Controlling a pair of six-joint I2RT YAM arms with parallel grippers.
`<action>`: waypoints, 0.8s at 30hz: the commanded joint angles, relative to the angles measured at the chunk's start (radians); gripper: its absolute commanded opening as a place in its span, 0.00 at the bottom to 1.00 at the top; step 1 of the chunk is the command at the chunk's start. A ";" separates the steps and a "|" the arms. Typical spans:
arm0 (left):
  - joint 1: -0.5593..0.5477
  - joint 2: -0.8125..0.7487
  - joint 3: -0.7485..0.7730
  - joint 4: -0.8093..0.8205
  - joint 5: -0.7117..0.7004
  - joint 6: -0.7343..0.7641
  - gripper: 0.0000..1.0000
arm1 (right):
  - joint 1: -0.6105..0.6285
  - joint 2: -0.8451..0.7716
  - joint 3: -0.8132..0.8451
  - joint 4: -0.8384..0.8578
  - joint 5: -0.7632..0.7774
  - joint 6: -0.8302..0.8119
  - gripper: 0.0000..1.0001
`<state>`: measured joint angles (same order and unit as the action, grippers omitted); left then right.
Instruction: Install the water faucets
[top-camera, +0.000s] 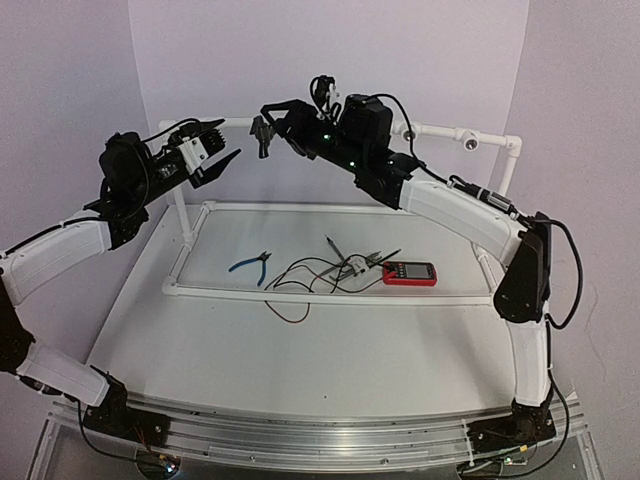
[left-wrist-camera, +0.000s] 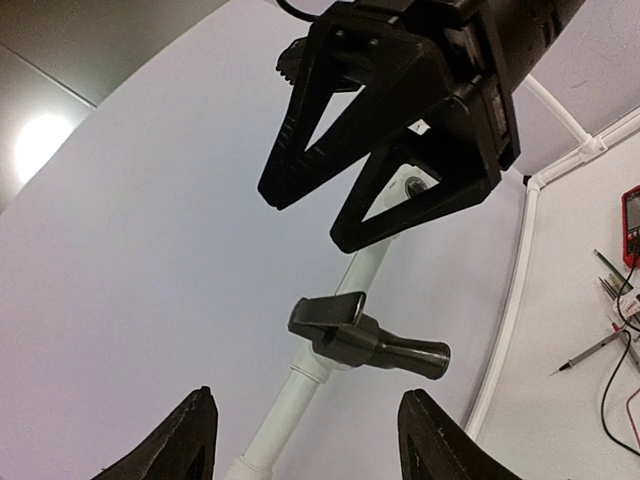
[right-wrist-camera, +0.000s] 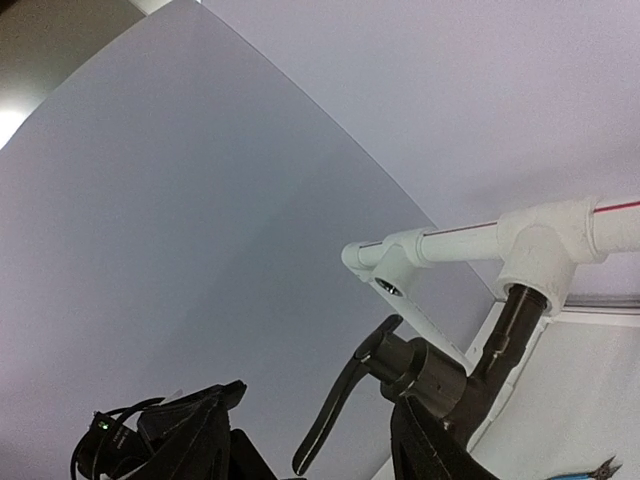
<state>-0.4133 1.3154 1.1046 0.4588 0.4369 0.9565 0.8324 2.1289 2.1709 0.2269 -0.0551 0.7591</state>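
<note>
The left arm rises from its base at the near left with its elbow out to the left. Its raised wrist aims the left gripper rightward, jaws standing apart with nothing between them. The right arm climbs from the near right and reaches far and left. Its right gripper is at about the same height, jaws also parted, near the left one's tips but not touching.

Pliers, probe leads, red multimeter

White shells cover the left arm and right arm between black joints. A black cable loops at right; the right gripper has hollow black triangular fingers.
</note>
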 joint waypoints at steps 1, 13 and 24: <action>0.002 0.010 0.036 -0.012 -0.043 -0.075 0.63 | 0.013 0.035 0.072 -0.081 -0.029 0.027 0.57; 0.002 0.019 0.043 -0.003 -0.046 -0.061 0.63 | 0.021 0.116 0.172 -0.104 -0.032 0.094 0.38; 0.002 0.029 0.041 0.015 -0.043 -0.048 0.63 | 0.030 0.156 0.216 -0.080 -0.058 0.165 0.29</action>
<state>-0.4133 1.3315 1.1061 0.4454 0.4057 0.9115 0.8542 2.2771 2.3619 0.1155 -0.0953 0.8981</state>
